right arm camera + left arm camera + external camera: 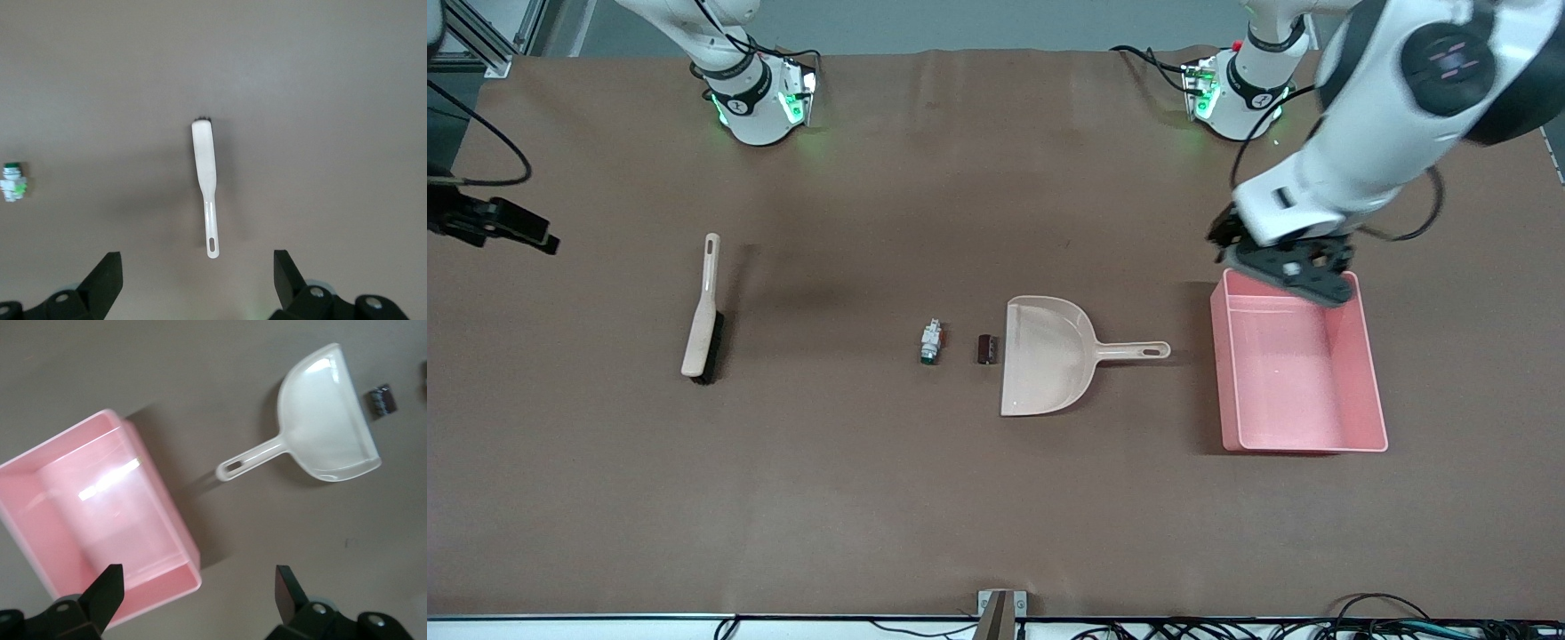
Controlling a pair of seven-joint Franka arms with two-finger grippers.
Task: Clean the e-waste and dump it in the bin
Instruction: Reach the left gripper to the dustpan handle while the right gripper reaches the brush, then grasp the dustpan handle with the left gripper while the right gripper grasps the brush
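The pink bin (1296, 436) sits toward the left arm's end; whitish scrap (931, 341) and dark block (986, 348) lie beside the dustpan (1046, 356). Left gripper (197, 590) hangs released over the bin's rim; right gripper (197, 275), released, hangs over the brush (205, 175).

Two tiny scraps of e-waste lie on the brown surface about midway between the two arms' ends. The whitish scrap (931, 342), with green and orange bits, lies a little toward the right arm's end. The dark brown-black block (986, 348) lies near it, toward the left arm's end; the two are apart, not touching. The pink bin (1352, 373), a rectangular plastic tub with low straight walls, stands upright and open-topped toward the left arm's end, well apart from both scraps, and holds nothing.
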